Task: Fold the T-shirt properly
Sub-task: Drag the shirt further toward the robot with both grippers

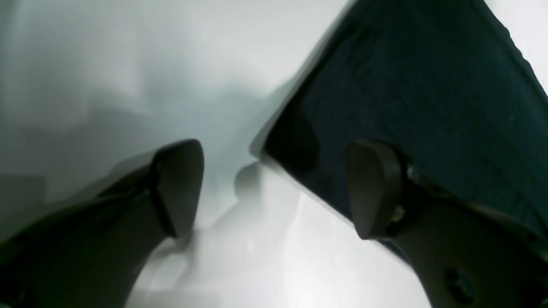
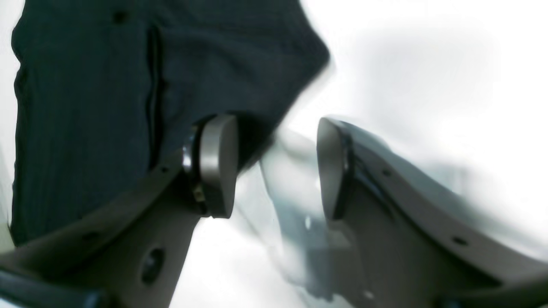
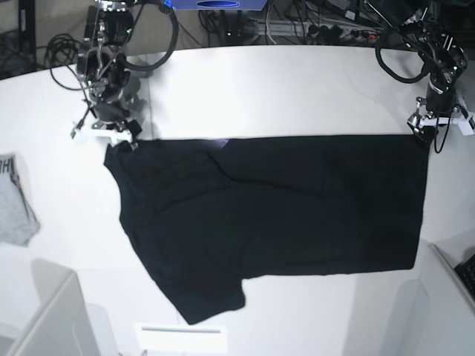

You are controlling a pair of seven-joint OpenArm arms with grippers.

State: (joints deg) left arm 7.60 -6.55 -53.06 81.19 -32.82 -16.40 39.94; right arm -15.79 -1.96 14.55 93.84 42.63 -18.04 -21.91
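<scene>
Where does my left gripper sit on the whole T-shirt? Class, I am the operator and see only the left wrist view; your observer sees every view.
Observer: In the base view the left gripper is at one far corner of the T-shirt, which lies folded in half lengthwise on the table.
Operator: And the other arm?
Observer: The right gripper is at the opposite far corner, jaws open, nothing between them.
Operator: Anything else on the table?
Observer: A small grey garment lies apart from the shirt, out past the right arm's side.
</scene>
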